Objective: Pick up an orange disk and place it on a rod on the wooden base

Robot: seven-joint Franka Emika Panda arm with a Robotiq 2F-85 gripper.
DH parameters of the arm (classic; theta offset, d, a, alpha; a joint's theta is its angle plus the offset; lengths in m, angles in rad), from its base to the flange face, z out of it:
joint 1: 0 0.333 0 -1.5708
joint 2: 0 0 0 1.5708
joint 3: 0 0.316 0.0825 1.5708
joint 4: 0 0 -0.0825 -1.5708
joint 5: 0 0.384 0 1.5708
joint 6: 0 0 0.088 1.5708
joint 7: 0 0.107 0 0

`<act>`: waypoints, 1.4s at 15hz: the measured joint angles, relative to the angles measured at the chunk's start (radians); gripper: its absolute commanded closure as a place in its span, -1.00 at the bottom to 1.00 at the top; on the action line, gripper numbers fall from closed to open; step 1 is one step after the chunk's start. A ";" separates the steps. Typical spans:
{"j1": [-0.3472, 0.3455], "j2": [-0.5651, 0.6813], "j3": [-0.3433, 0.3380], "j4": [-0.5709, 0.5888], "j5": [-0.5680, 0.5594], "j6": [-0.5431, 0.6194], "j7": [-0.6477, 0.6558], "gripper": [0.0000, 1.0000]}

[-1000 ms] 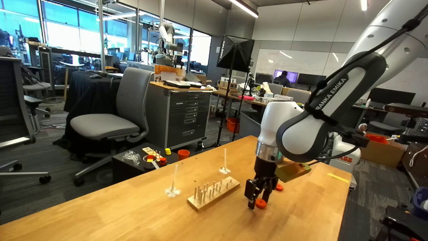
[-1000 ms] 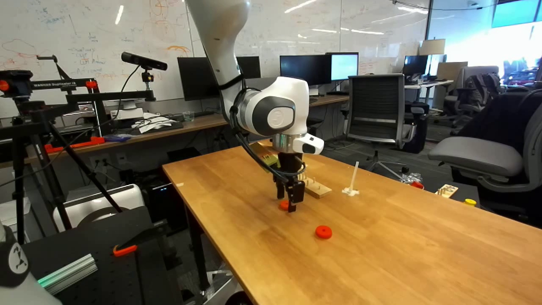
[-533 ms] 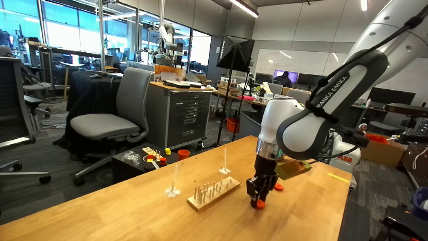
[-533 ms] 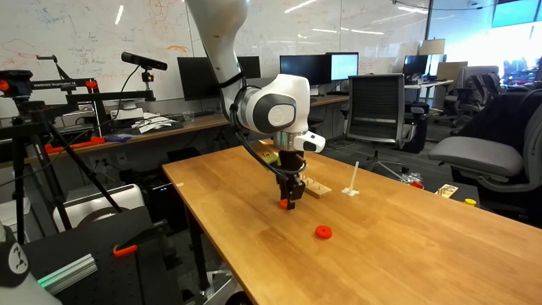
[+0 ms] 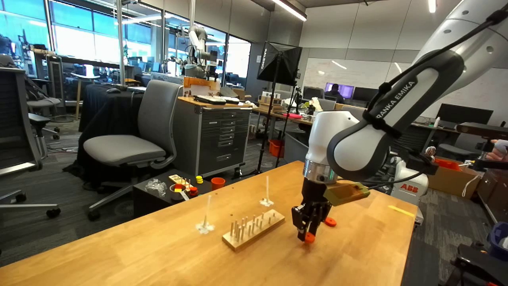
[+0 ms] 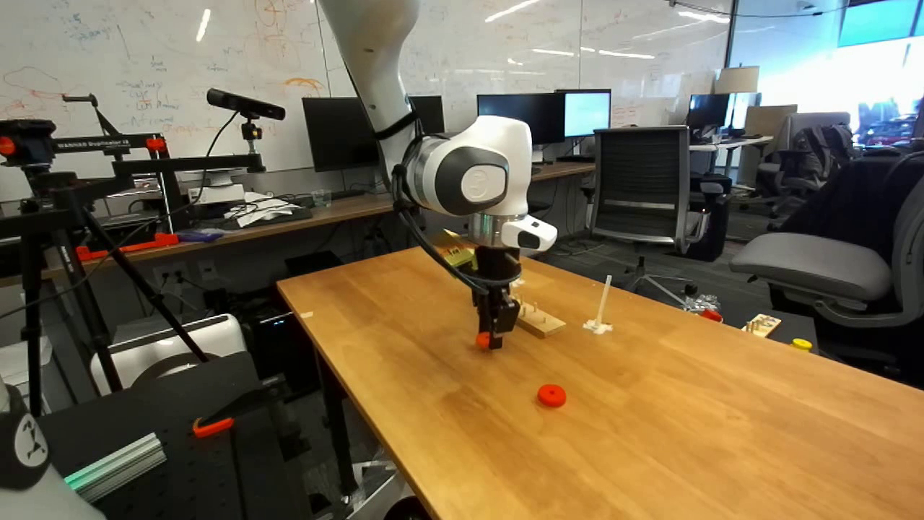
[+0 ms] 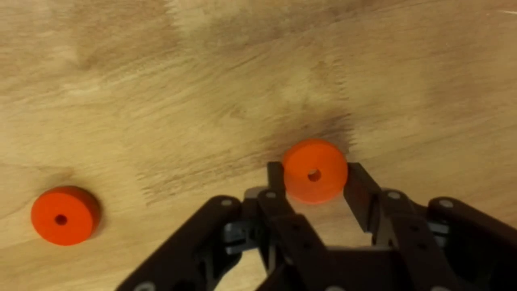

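Both jaws of the claw (image 7: 315,171) stand drawn in to the width of an orange disk (image 7: 315,155), pinching opposite sides of its rim. That disk seems just clear of the tabletop (image 5: 357,246), though its underside is too indistinct to be sure. A second orange disk (image 7: 60,234) lies apart. Near the claw sits the wooden base (image 5: 264,225), not yet reached. The hole is small and the rods (image 5: 232,228) thin, so poor alignment could leave the disk perched on a rod's end, tipping or sliding in the grip. Where rods crowd together, the fingers (image 7: 275,174) may knock neighbours; a loose base could then skid.
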 measured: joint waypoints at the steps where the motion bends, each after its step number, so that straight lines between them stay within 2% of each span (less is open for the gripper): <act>1: 0.004 -0.008 0.000 0.009 0.000 -0.017 0.015 0.65; 4: 0.021 -0.020 0.000 0.060 0.000 -0.088 0.073 0.65; 11: 0.045 -0.010 0.000 0.266 0.000 -0.313 0.208 0.65; 16: 0.035 0.048 -0.014 0.406 0.000 -0.429 0.266 0.65; 21: 0.017 0.148 -0.030 0.530 0.000 -0.492 0.298 0.65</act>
